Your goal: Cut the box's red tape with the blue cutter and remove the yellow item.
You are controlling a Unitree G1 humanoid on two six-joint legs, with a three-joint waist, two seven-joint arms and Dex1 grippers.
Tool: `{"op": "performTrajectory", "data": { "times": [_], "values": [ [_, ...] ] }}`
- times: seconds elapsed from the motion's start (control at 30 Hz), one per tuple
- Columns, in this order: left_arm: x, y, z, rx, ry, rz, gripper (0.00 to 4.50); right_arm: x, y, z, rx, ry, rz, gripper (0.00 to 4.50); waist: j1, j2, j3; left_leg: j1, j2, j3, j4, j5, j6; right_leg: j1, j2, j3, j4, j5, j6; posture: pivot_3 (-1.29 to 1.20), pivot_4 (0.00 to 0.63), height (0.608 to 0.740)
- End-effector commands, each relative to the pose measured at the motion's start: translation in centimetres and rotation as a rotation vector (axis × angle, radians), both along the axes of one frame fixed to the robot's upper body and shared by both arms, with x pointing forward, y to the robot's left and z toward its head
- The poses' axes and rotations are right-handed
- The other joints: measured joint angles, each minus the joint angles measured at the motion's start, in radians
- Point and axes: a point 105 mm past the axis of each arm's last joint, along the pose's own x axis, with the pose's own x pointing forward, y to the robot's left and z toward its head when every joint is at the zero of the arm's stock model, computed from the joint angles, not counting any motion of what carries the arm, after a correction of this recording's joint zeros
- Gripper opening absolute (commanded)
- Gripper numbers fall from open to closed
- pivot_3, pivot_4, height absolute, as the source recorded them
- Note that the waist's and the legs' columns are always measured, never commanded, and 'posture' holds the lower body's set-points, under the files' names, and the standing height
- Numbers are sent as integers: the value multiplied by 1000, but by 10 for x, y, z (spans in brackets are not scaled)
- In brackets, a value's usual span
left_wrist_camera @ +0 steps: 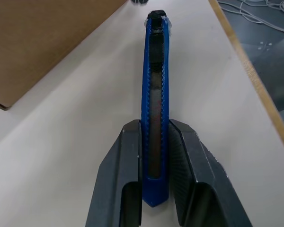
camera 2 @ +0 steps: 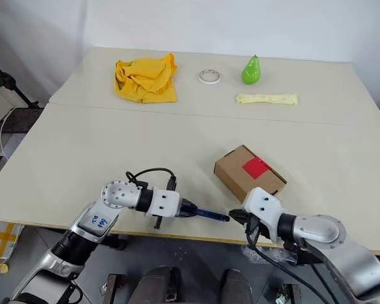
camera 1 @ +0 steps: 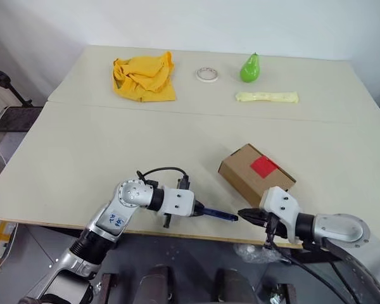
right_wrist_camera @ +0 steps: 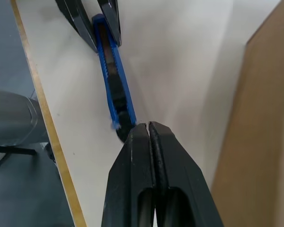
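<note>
Near table edge: left gripper [camera 1: 199, 209] clamped on blue cutter [camera 1: 219, 215], level, pointing right; right gripper [camera 1: 246, 214] pressed shut at cutter's dark tip, grip there unclear. Left wrist view: fingers [left_wrist_camera: 125, 156] flanking cutter's rear half. Just behind right gripper: closed box [camera 1: 256, 173] with red tape [camera 1: 263, 166] on top

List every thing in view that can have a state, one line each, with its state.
box: closed, flat on the table.
red tape: uncut, stuck across the box top.
blue cutter: clamped at its rear end in the left gripper, front end pointing at the right gripper.
right gripper: shut, empty, tips at the cutter's front end.
yellow cloth: crumpled.
tape roll: lying flat.
green pear: upright.
pale strip: lying flat.
</note>
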Motion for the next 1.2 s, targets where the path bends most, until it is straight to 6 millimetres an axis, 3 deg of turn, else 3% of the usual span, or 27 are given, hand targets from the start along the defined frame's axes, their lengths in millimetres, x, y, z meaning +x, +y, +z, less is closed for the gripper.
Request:
{"op": "performTrajectory", "data": {
  "times": [0.03,0.3,0.57,0.7,1.2],
  "values": [
    [-16,-4,-20,55,77,-38,461,5,7,-1,11,-25,3,57,-1,0,0,0,0,0,0,0,0,0,0,0,0,0,0,0,150,740],
    [-15,-1,-20,76,82,-24,461,2,17,-15,1,-16,54,57,-1,0,0,0,0,1,0,0,0,0,0,0,0,0,0,0,150,740],
    [-17,0,-21,89,102,-23,461,-7,4,1,31,-52,75,57,0,0,0,1,0,1,0,0,0,0,0,0,0,0,0,0,150,740],
    [-18,-1,-22,98,108,-31,461,-14,8,5,55,-39,119,57,-1,0,0,1,0,2,0,-1,0,0,0,0,-2,0,0,0,150,740],
    [-19,-3,-21,102,110,-38,461,-10,18,-17,27,-5,131,57,-1,1,0,2,0,2,0,-1,0,0,0,1,-4,0,0,0,150,740]
  ]
}}
